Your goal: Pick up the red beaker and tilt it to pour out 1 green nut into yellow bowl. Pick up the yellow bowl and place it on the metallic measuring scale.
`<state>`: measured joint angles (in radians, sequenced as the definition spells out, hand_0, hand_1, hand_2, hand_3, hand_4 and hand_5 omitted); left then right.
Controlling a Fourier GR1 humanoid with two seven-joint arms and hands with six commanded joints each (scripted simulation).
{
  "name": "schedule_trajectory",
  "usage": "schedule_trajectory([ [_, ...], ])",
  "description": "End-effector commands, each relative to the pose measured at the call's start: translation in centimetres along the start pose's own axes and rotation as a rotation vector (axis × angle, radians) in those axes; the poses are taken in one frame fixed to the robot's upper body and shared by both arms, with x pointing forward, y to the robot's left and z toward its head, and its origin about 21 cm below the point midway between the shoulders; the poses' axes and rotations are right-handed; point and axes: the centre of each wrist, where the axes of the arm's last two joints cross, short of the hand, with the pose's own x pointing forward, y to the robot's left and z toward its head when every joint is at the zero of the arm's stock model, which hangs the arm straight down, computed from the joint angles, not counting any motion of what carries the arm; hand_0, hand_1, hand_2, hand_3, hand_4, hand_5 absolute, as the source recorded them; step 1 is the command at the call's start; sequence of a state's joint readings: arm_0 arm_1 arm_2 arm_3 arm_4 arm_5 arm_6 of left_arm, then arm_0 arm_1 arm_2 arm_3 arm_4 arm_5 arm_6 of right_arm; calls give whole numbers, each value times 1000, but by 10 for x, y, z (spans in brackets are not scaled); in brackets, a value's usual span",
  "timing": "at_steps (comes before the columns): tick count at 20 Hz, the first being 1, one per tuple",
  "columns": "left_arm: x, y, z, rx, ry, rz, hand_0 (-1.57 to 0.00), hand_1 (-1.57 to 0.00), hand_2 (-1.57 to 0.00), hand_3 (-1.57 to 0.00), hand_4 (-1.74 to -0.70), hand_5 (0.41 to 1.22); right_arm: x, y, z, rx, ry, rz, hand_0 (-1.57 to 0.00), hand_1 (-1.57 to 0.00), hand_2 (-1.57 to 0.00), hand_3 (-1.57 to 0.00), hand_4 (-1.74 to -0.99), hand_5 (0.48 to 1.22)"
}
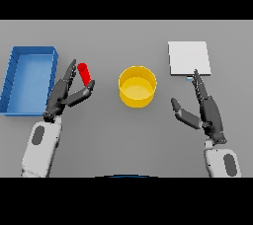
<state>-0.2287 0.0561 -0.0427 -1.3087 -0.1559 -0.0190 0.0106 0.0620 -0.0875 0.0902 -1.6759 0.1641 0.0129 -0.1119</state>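
Here the left hand (69,93) brackets the beaker (84,73) left of the bowl (138,86), fingers and thumb spread, apparently for gripping; right hand (205,110) open, idle; scale (189,57) upper right of bowl.

bowl (138,87) between beaker (84,74) and scale (189,58)

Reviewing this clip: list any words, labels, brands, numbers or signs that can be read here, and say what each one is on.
None can be read.
Red beaker: no label shows.
Yellow bowl: plain.
Blue bin: plain.
Metallic measuring scale: blank top; a small bluish mark at its front edge is too small to read.
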Motion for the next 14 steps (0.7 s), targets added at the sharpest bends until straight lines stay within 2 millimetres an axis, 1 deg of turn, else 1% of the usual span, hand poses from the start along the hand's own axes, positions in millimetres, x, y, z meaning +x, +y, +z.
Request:
schedule_trajectory([
  [1, 3, 3, -7, -5, -12, 0, 1, 1, 1, 1, -1189, 641, 0, 0, 3, -1, -1, 13, 1, 1, 1, 1, -1222, 626],
  [2, 4, 0, -13, -13, -15, -7, 1, 1, 1, 1, -1197, 646, 0, 2, 1, -2, 2, 14, 1, 1, 1, 1, -1218, 626],
  [3, 3, 0, -16, -13, -18, -17, 1, 1, 1, 1, -1200, 651, 0, -2, 0, -6, 12, 5, 1, 1, 1, 1, -1222, 627],
  [4, 4, -1, -18, -10, -17, -32, 1, 1, 1, 1, -1201, 654, 0, -1, -1, -9, 11, -8, 1, 1, 1, 1, -1229, 628],
  [5, 4, 0, -23, -7, -12, -41, 1, 1, 1, 1, -1197, 657, -3, 1, 3, -3, 15, 2, 1, 1, 1, 1, -1227, 630],
  [6, 2, -4, -28, -8, 6, -51, 1, 1, 1, 1, -1197, 661, -1, 1, 1, -7, 13, 8, 1, 1, 1, 1, -1226, 631],
  [8, 6, -6, -38, -5, -2, -58, 1, 1, 1, 1, -1196, 664, -2, 0, -1, -10, 25, -3, 1, 1, 1, 1, -1233, 634],
  [10, 1, -11, -43, -3, 21, -53, 1, 1, 1, 1, -1203, 671, 0, -4, 0, -13, 14, -8, 1, 1, 1, 1, -1238, 638],
  [13, 0, -9, -51, 7, 0, -33, 1, 1, 1, 1, -1228, 687, 2, -1, 5, -14, 8, -2, 1, 1, 1, 1, -1242, 642],
  [14, -3, -13, -51, 6, -15, -13, 1, 1, 1, 1, -1246, 695, 2, 2, 3, -13, 25, 1, 1, 1, 1, 1, -1245, 642],
])
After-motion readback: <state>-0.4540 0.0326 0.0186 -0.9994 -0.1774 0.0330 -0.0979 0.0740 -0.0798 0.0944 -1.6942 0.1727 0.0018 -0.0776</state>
